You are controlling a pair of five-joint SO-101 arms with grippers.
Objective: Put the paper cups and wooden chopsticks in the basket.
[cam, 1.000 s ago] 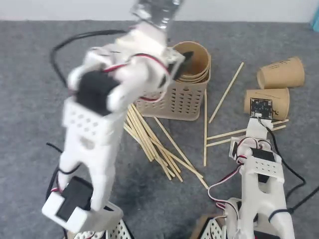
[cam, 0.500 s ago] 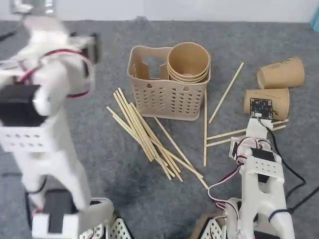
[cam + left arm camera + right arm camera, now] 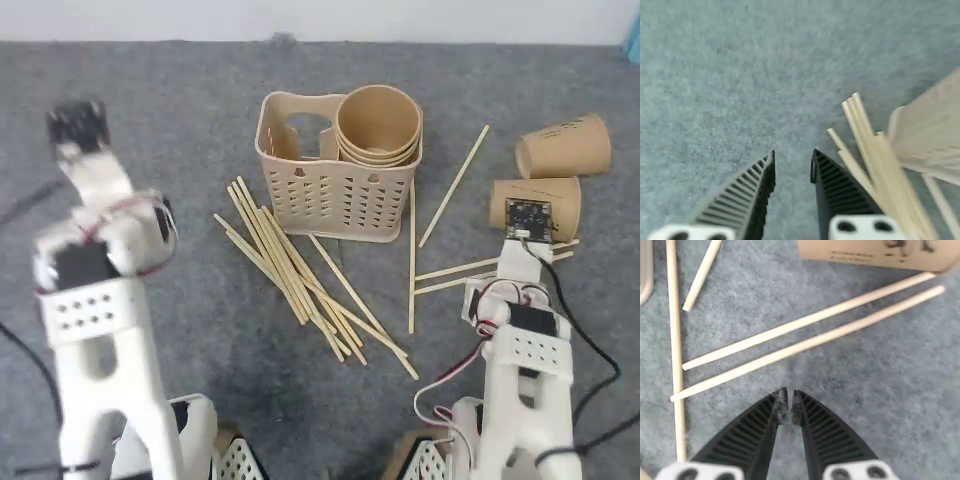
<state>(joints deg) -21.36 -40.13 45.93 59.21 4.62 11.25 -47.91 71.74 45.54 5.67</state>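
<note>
Stacked cups (image 3: 378,120) sit in basket (image 3: 340,205). Two cups (image 3: 563,146) (image 3: 535,205) and chopsticks (image 3: 290,265) remain outside. My left gripper (image 3: 792,172) is apart and empty, my right gripper (image 3: 787,399) pinched together and empty.

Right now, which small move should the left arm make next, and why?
Probably shift the left gripper sideways over the chopstick pile and lower it: its jaws are open and empty above bare carpet, and the stick ends lie just beside it, outside the basket.

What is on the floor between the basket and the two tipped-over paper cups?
In the high view, two wooden chopsticks lie there: a slanted chopstick and a straight chopstick beside the basket.
</note>
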